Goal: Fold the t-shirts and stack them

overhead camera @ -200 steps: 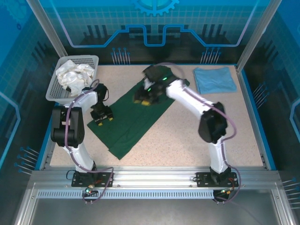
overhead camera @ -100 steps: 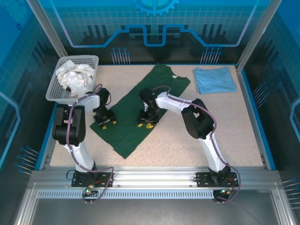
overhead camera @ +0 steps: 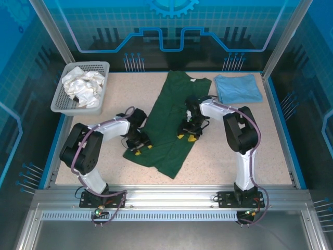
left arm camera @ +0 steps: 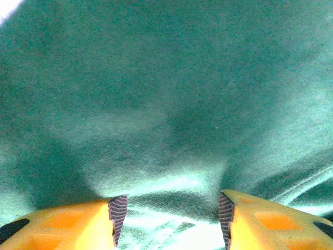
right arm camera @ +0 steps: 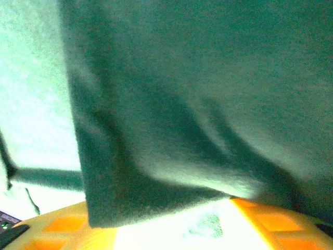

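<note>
The dark green t-shirt (overhead camera: pixel 170 112) lies spread lengthwise down the middle of the table, collar at the far end. My left gripper (overhead camera: pixel 139 148) rests low on its left edge. In the left wrist view the jaws (left arm camera: pixel 171 219) stand apart, and green cloth (left arm camera: pixel 166 104) lies loose across the gap. My right gripper (overhead camera: pixel 187 135) sits on the shirt's right edge. In the right wrist view its jaws (right arm camera: pixel 171 234) are apart too, and a fold of green cloth (right arm camera: pixel 208 78) drapes over the left finger. The light blue t-shirt (overhead camera: pixel 238 88) lies folded at the far right.
A white mesh basket (overhead camera: pixel 65 101) holding crumpled white cloth stands at the far left corner. Blue walls and metal posts close in the table on three sides. Bare tabletop (overhead camera: pixel 218 156) shows to the right of the green shirt and in front of it.
Both grippers have swept toward the near right, dragging the green shirt from a diagonal lie to a straighter one. Both pairs of jaws have widened.
</note>
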### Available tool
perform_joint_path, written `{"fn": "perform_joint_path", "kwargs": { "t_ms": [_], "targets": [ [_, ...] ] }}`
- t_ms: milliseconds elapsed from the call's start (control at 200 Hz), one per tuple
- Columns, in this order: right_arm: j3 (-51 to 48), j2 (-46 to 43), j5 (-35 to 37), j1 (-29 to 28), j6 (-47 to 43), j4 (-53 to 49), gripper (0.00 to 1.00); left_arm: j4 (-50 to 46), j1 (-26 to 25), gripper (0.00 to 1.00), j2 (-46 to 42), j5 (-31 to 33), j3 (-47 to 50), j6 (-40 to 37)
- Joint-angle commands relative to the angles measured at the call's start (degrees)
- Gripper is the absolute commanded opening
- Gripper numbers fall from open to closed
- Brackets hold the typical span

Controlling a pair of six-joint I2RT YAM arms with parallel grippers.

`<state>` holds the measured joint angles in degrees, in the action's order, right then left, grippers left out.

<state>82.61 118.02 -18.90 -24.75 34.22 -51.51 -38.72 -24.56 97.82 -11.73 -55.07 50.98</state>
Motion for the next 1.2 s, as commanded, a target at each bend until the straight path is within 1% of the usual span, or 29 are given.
{"fn": "perform_joint_path", "kwargs": {
  "t_ms": [0, 80, 150, 220, 290, 330, 375, 430, 510, 630, 680, 730, 800, 860, 905, 975, 1015, 1080, 1120, 1196],
  "targets": [
    [-2.5, -2.4, 5.6, 3.0, -4.2, -3.9, 0.58, 0.7, -6.4, 0.55, 0.4, -1.6, 4.0, 13.0],
    [-3.4, -3.7, 6.3, 4.8, -2.6, -4.4, 0.61, 2.1, -11.3, 0.56, 0.0, -2.0, 3.2, 19.0],
    [-4.3, -5.4, 5.2, 6.2, -1.1, -3.5, 0.63, 1.0, -14.7, 0.58, 0.0, -1.6, 0.4, 21.9],
    [-4.9, -8.1, 2.6, 6.9, 0.1, -1.6, 0.66, -3.0, -16.2, 0.60, -0.6, 0.1, -4.1, 21.5],
    [-4.5, -11.6, 1.5, 6.9, 0.9, -0.3, 0.68, -7.9, -16.0, 0.67, -1.9, 2.7, -8.5, 19.1],
    [-4.6, -13.5, 1.4, 6.8, 1.4, 0.4, 0.69, -9.6, -15.2, 0.70, -2.9, 3.6, -10.4, 17.3],
    [-5.5, -16.7, 1.6, 6.7, 2.5, 1.6, 0.73, -10.8, -14.0, 0.73, -3.7, 3.5, -12.0, 14.5],
    [-7.7, -21.0, 1.2, 6.7, 4.4, 3.1, 0.76, -11.8, -12.2, 0.74, -4.6, 2.6, -12.9, 10.4],
    [-13.7, -27.8, -0.2, 6.4, 7.7, 5.5, 0.77, -13.6, -9.5, 0.74, -5.8, 1.1, -12.5, 3.9],
    [-28.7, -41.3, -1.8, 4.1, 15.6, 9.2, 0.77, -14.5, -5.6, 0.71, -9.4, -0.6, -7.3, -4.5],
    [-34.9, -46.8, -0.4, 1.1, 18.8, 8.6, 0.78, -13.9, -3.4, 0.66, -11.5, -0.9, -3.8, -7.6],
    [-39.2, -50.3, 0.3, -2.0, 21.0, 7.9, 0.78, -13.9, -0.7, 0.62, -14.2, 0.1, -0.3, -9.6],
    [-42.8, -52.3, -1.2, -5.8, 24.7, 5.6, 0.75, -11.5, 3.8, 0.61, -18.4, -0.4, 3.9, -11.8],
    [-43.8, -53.6, -0.1, -9.1, 26.2, 3.7, 0.73, -9.4, 6.4, 0.62, -20.9, -2.2, 6.4, -13.4],
    [-44.6, -54.4, 1.0, -11.0, 27.0, 2.8, 0.73, -8.5, 7.0, 0.62, -21.3, -3.5, 7.5, -14.2],
    [-46.7, -54.0, -1.3, -11.1, 27.4, 3.7, 0.70, -6.4, 7.0, 0.61, -21.0, -6.6, 9.9, -13.5],
    [-47.9, -53.5, -1.8, -11.1, 27.3, 4.4, 0.68, -4.4, 7.0, 0.58, -20.9, -8.1, 12.1, -12.8],
    [-50.5, -52.2, -4.5, -11.1, 27.7, 8.4, 0.64, -2.4, 7.0, 0.53, -20.5, -8.8, 15.5, -11.7],
    [-52.4, -51.1, -6.8, -11.3, 28.9, 13.1, 0.62, -2.0, 7.0, 0.49, -20.6, -9.2, 16.9, -11.7],
    [-54.7, -49.1, -8.8, -12.3, 29.9, 20.5, 0.60, -2.6, 7.0, 0.47, -21.7, -8.3, 17.9, -12.9]
  ]
}}
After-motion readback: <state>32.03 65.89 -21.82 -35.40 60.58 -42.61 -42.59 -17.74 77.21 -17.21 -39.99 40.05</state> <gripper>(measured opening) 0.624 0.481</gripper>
